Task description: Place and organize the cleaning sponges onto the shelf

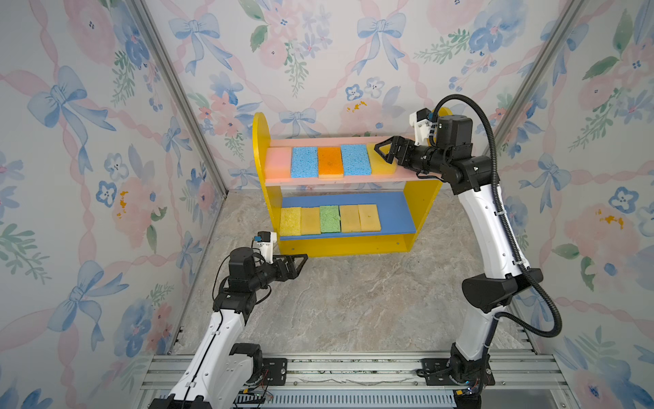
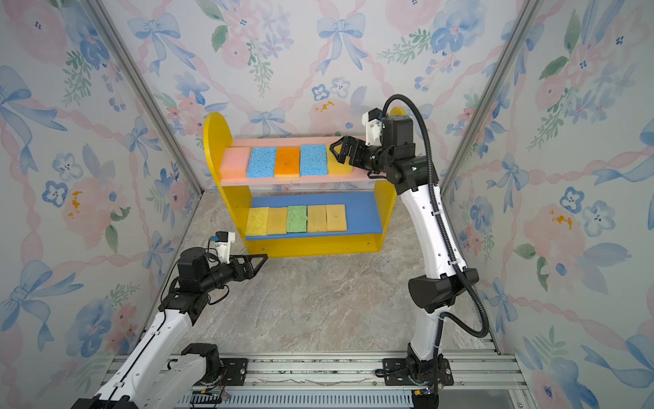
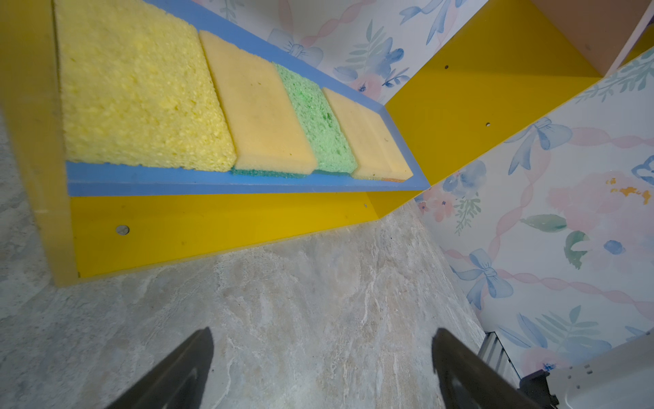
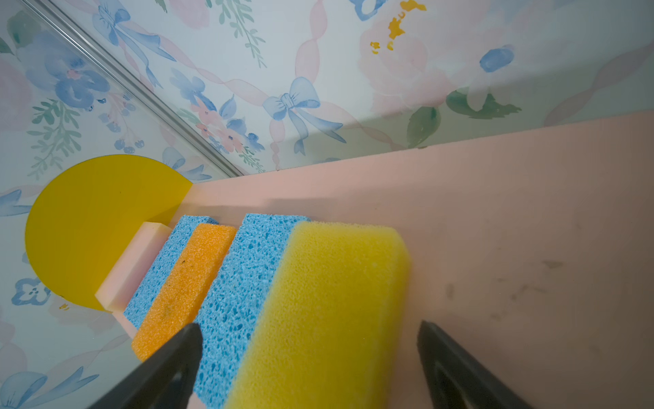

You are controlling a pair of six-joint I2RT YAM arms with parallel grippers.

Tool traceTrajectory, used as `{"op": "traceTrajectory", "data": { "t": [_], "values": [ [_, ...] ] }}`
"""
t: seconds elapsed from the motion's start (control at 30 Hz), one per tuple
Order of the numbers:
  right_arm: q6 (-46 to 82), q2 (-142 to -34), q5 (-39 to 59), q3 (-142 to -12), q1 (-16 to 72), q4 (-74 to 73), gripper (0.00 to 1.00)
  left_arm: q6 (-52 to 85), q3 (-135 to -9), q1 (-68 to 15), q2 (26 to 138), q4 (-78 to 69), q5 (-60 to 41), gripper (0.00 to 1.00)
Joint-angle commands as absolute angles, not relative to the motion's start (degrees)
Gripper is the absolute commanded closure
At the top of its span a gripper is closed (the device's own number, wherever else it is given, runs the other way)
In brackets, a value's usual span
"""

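Sponges are lying flat on the shelf (image 1: 261, 141), which is standing on the table (image 1: 354, 301) at the back wall. Five are sitting side by side on the pink board (image 1: 318, 181). From the left these are a pink sponge (image 1: 278, 162), a blue sponge (image 1: 304, 162), an orange sponge (image 1: 330, 162), a second blue sponge (image 1: 355, 159) and a yellow sponge (image 1: 378, 169).

Five more are lying in a row on the blue board (image 1: 396, 209), starting at the left side panel. These are a pale yellow sponge (image 1: 290, 221), a tan sponge (image 1: 310, 220), a green sponge (image 1: 330, 219), a second tan sponge (image 1: 349, 218) and a third tan sponge (image 1: 369, 217). In the left wrist view the neighbours are touching each other.

The right gripper (image 1: 383, 154) is hovering over the yellow sponge at the right end of the pink board. In the right wrist view its fingers (image 4: 184, 350) are standing wide apart on both sides of this sponge and are not pressing it.

The left gripper (image 1: 300, 260) is hanging low over the table, just before the left front corner of the shelf. Its jaws are spread and are holding nothing.
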State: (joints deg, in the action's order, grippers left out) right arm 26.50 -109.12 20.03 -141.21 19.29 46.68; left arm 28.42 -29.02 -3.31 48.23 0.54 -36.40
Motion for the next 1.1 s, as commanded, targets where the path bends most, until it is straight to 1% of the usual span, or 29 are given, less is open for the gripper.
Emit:
{"op": "traceTrajectory", "data": {
  "t": [0.0,0.2,0.3,0.37,0.57,0.67,0.77,0.87,0.93,1.07],
  "values": [
    [25.6,-105.0,17.9,-140.7,19.8,48.3,0.03,26.9,-28.3,-3.3,47.3,0.6,-35.7,0.02],
    [25.8,-100.2,18.2,-139.2,20.2,48.3,0.03,26.8,-28.1,-3.3,46.1,0.6,-35.2,0.02],
    [26.6,-97.4,20.8,-137.2,21.1,48.0,0.03,26.8,-28.0,-3.3,45.6,0.6,-34.7,0.02],
    [27.2,-95.1,23.8,-133.6,21.8,46.5,0.03,26.8,-27.9,-3.3,45.3,0.6,-34.1,0.02],
    [30.1,-81.5,34.6,-113.4,23.4,38.1,0.03,26.6,-27.6,-3.2,44.2,0.8,-31.1,0.02],
    [27.7,-76.5,39.2,-105.0,23.3,40.6,0.03,26.2,-27.4,-3.2,43.8,1.0,-29.3,0.02],
    [22.3,-73.0,40.7,-97.7,23.3,46.8,0.03,26.0,-27.2,-3.2,43.3,1.0,-27.5,0.02],
    [15.7,-70.1,37.6,-89.4,23.2,52.6,0.03,25.6,-26.9,-3.2,43.1,1.0,-25.8,0.02],
    [12.4,-68.3,31.0,-83.9,23.1,55.1,0.03,25.6,-26.6,-3.2,42.8,1.1,-24.0,0.02],
    [9.6,-64.7,22.0,-74.0,20.7,52.4,0.03,25.1,-25.8,-3.2,41.5,1.2,-19.4,0.02]
  ]
}}
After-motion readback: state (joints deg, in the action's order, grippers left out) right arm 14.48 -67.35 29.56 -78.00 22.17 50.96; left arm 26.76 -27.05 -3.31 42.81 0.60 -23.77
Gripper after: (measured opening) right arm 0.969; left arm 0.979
